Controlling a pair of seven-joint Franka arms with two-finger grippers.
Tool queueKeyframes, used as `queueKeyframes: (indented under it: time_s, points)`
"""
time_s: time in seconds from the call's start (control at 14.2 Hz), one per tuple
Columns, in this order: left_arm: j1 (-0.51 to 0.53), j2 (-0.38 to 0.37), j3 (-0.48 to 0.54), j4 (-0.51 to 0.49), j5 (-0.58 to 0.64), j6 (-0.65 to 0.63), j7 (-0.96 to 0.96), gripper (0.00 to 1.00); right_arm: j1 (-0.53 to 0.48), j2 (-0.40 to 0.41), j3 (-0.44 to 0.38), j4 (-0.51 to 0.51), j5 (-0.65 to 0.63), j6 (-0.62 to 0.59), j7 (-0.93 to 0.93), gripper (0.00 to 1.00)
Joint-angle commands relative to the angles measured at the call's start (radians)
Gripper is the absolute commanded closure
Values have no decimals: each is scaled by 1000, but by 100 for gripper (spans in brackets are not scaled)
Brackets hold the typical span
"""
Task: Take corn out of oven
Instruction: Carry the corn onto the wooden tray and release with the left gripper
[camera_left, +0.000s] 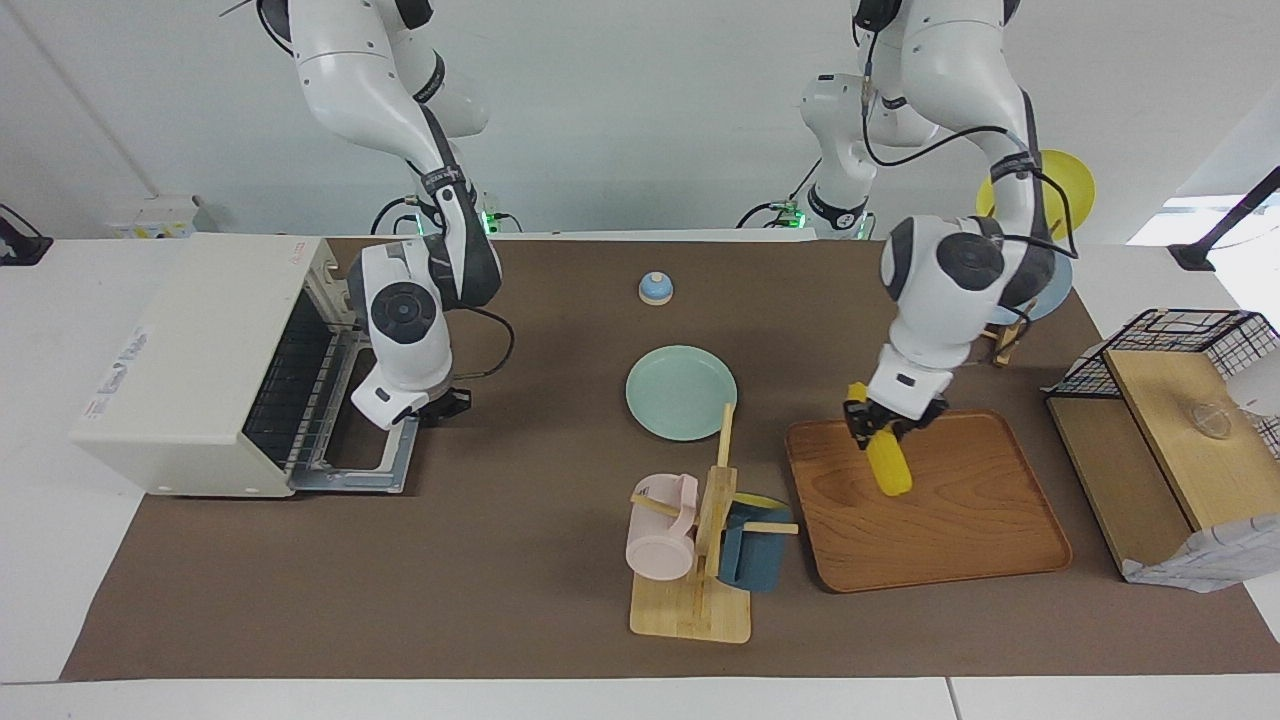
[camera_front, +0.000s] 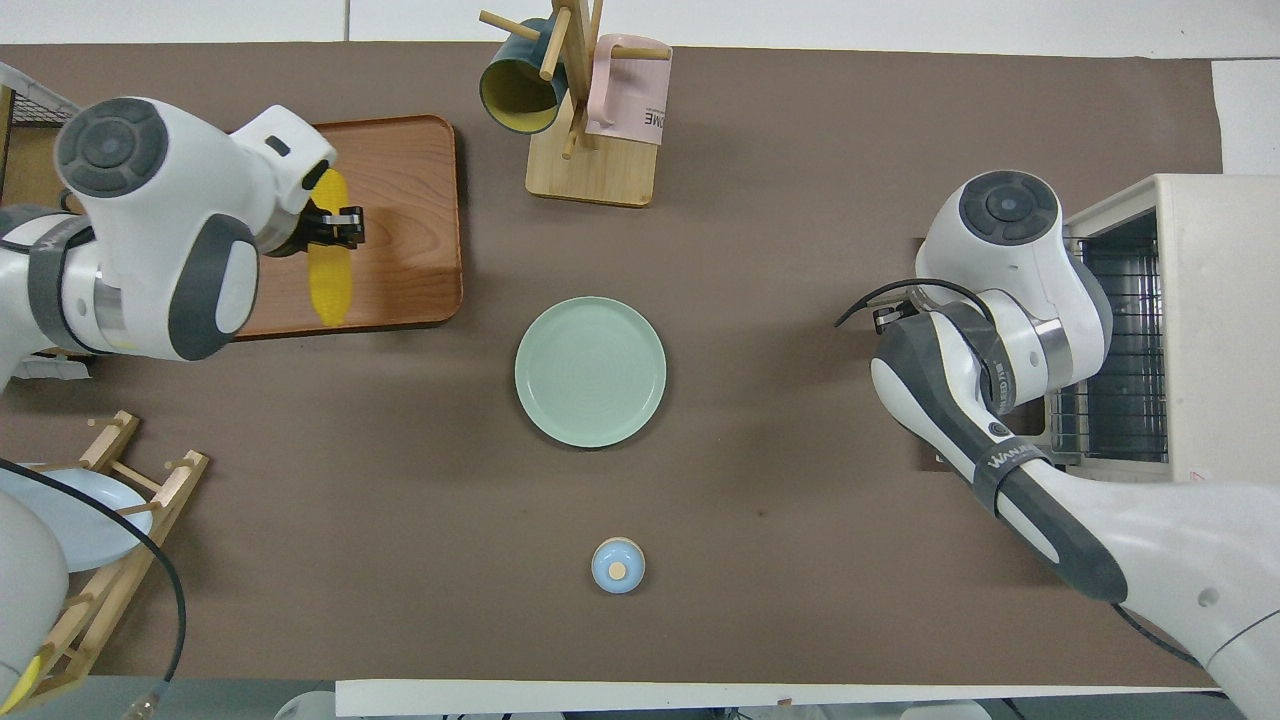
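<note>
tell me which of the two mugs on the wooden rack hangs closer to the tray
The dark blue mug with the yellow inside. It hangs on the rack's side toward the wooden tray; the pink mug hangs on the side away from it.

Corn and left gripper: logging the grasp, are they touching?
Touching. The facing view shows the left gripper clamped around the corn near its upper end, over the tray.

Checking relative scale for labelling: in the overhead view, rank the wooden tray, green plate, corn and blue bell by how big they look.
1. Tray
2. Plate
3. Corn, partly hidden by the left gripper
4. Bell
</note>
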Motion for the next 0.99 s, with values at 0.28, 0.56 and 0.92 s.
queueKeyframes:
  time_s: [0.28, 0.56, 0.92]
  points:
    - [85, -59, -9, 113, -3, -193, 88, 0, -19, -8, 9, 160, -155, -248, -208, 99]
    - [113, -267, -9, 121, 0, -466, 121, 0, -85, -83, 6, 216, -152, -340, -394, 99]
    - [111, -436, -9, 159, 5, -731, 120, 0, -188, -178, 8, 237, -78, -388, -546, 89]
